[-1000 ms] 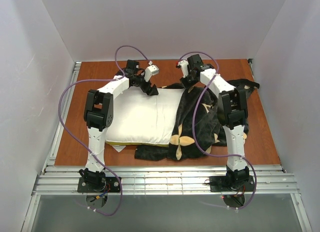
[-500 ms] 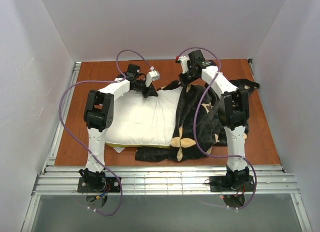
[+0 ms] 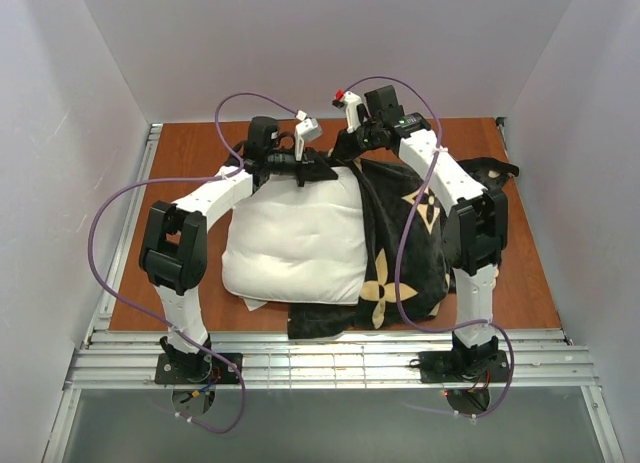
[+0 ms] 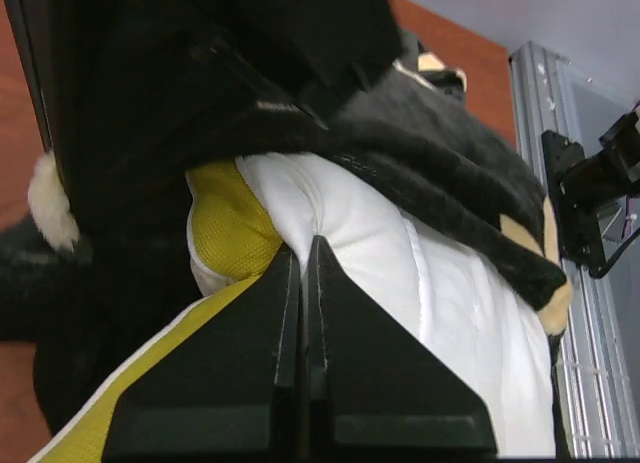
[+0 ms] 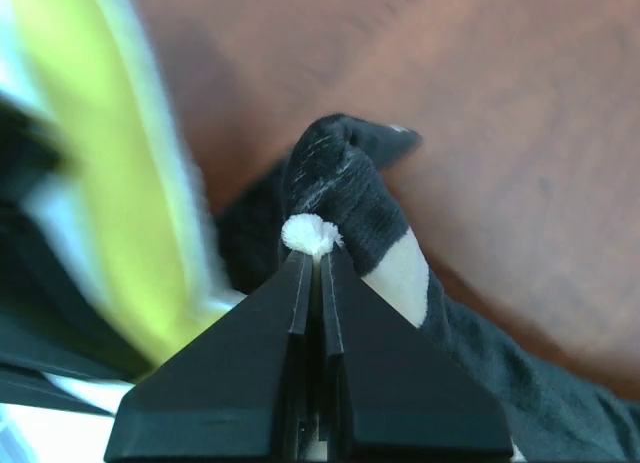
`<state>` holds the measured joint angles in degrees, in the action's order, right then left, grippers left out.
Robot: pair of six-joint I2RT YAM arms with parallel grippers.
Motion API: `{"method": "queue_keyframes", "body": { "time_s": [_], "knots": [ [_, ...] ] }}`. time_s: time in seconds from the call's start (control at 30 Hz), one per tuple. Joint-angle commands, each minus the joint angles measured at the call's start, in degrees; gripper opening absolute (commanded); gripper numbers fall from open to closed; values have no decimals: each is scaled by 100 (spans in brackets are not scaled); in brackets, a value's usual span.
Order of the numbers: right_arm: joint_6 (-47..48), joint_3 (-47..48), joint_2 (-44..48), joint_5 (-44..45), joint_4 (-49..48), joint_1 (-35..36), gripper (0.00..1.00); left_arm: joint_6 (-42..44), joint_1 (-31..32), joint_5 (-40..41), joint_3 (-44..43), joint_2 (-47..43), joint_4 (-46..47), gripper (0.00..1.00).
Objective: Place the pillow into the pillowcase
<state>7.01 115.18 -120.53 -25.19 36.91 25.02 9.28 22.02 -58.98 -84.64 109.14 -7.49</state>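
Both have just snapped closed: my left claw (image 4: 302, 248) pinches the plump white quilted pillow (image 3: 295, 245), my right claw (image 5: 318, 258) the black flower-printed plush pillowcase (image 3: 405, 258), so stuffing can begin.

Overall light: an even, diffuse brightness is seen in the top view; the white walls (image 3: 90, 103) are softly lit from above
Shadows: soft, faint shadows are cast on the table (image 3: 187, 149) beneath the left arm (image 3: 210, 191) and along the pillow (image 3: 295, 238)
Top view sharpness: the whole frame is rendered crisp; the side walls are seen splaying outward toward the edges
Left wrist view: the left gripper (image 4: 301, 248) is shown as a dark silhouette; the pillowcase (image 4: 200, 93) is underexposed, its texture lost in black; the pillow is brightly lit
Right wrist view: the yellow band (image 5: 120, 133) is smeared by blur; the table is out of focus; only the pillowcase fold at the right gripper (image 5: 312, 255) is rendered sharp
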Motion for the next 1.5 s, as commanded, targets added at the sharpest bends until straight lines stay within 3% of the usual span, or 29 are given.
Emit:
{"method": "queue_keyframes", "body": {
  "time_s": [0.0, 0.13, 0.2, 0.3, 0.4, 0.47, 0.57, 0.67, 0.7, 0.73, 0.77, 0.8, 0.83, 0.87, 0.9, 0.97, 1.0, 1.03, 1.07, 1.17, 1.27, 1.33, 1.47],
  "knots": [
    [-611, -30, 653, -461, -807, 179, 1, -1470, 74, -571, 272, -393, 1639, 0],
    [-1858, -633, 1214, -618, -1632, 179, 1, -3234, 57, -369, 834, -517, 3058, 0],
    [-2588, -1004, 1504, -576, -2394, 249, 1, -3685, 39, -185, 1141, -552, 3549, 0],
    [-3011, -1287, 1594, -470, -2863, 494, 1, -3942, -13, 368, 1494, -684, 3474, 0],
    [-3353, -1313, 1463, -539, -2987, 810, 1, -4783, -373, 939, 1818, -710, 3874, 0],
    [-3617, -1418, 1392, -627, -3014, 969, 1, -5974, -830, 1124, 2099, -710, 4376, 0],
    [-3926, -1577, 1374, -733, -3251, 1321, 1, -6245, -1173, 1564, 2522, -912, 4695, 0],
    [-3629, -1358, 1199, -531, -3295, 1427, 1, -5947, -1288, 1819, 2610, -939, 4125, 0],
    [-3418, -1035, 1033, -409, -3078, 1375, 6, -5624, -1323, 1907, 2602, -904, 3715, 0],
    [-2981, -902, 971, -338, -2823, 1314, 24, -5264, -1367, 2082, 2306, -764, 3249, 5],
    [-2777, -848, 953, -346, -2438, 1226, 31, -4930, -1385, 2110, 2094, -667, 2688, 41],
    [-2514, -917, 1144, -242, -2312, 999, 37, -4579, -1402, 2058, 1866, -571, 1586, 57],
    [-2285, -1214, 1311, -136, -2171, 866, 51, -3740, -1420, 2066, 1550, -448, 931, 67],
    [-1647, -1373, 1487, -83, -1752, 734, 57, -3331, -1420, 2040, 1147, -464, 281, 71],
    [-1302, -1471, 1819, 144, -1478, 524, 59, -2866, -1420, 2109, 1073, -577, -648, 73],
    [-417, -2075, 2225, 365, -1038, 286, 60, -1916, -1472, 2119, 1569, -1389, -999, 80],
    [-184, -2356, 2671, 496, -827, 259, 61, -1582, -1481, 2101, 1774, -1709, -1148, 94],
    [70, -2986, 2875, 558, -730, 267, 61, -1239, -1473, 2093, 1941, -2078, -1254, 98],
    [256, -3262, 3060, 568, -668, 284, 62, -461, -1455, 2066, 2125, -2603, -1351, 98],
    [442, -3974, 3317, 831, -360, 547, 64, 781, -1166, 2188, 2443, -3170, -2097, 98],
    [276, -4196, 3194, 1042, -368, 916, 63, 1276, -613, 2513, 2864, -3784, -2450, 98],
    [109, -4153, 2949, 1192, -360, 1075, 61, 1244, 9, 3189, 3443, -4242, -2285, 98],
    [-383, -4090, 2561, 1252, -219, 1268, 56, 1400, 776, 3735, 4349, -4823, -1899, 98]
  ]
}}
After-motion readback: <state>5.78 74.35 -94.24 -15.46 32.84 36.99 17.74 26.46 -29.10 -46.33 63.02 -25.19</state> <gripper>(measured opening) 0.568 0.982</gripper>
